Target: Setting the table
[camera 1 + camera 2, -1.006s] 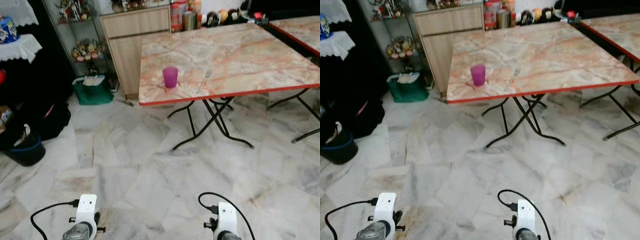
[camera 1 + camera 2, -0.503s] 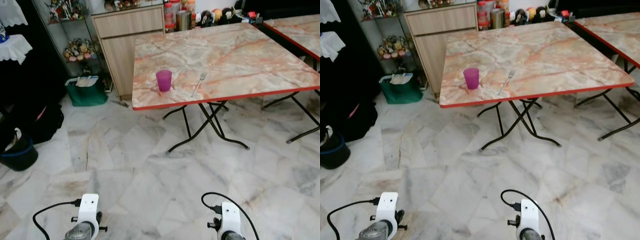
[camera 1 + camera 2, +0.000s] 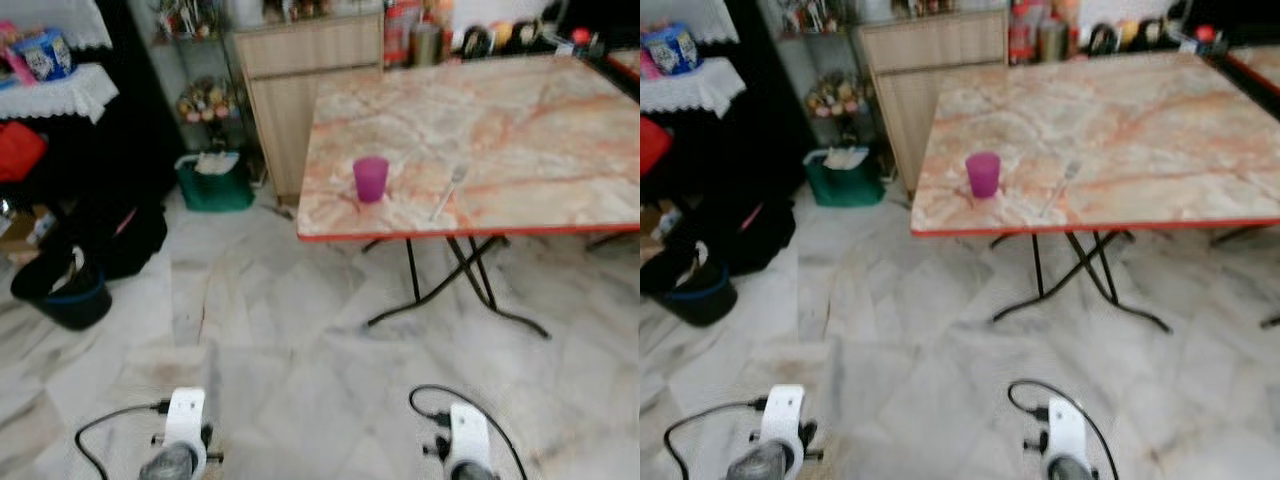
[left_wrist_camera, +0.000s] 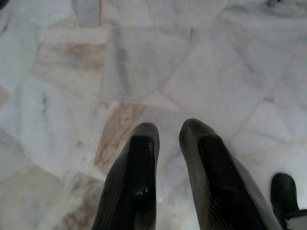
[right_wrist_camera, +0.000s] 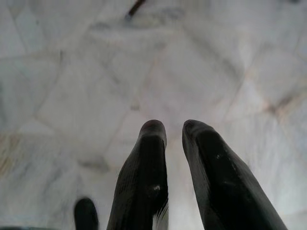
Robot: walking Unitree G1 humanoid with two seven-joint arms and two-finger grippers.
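Note:
A purple cup stands near the front left corner of the marble-patterned folding table, which has a red edge. A fork lies on the table just right of the cup. Both arms hang low over the floor, well short of the table; their white wrists show at the bottom of the head views. My left gripper points down at the marble floor, its fingers a little apart and holding nothing. My right gripper hangs the same way, slightly open over bare tiles.
A wooden cabinet stands behind the table's left side, with a green basket on the floor beside it. A dark bucket and black bags sit at the left. Jars stand behind the table's far edge. Marble floor lies between me and the table.
The whole picture has shifted and blurred, so the camera has moved; the table now sits further right in view. Cup and fork keep their places on the table.

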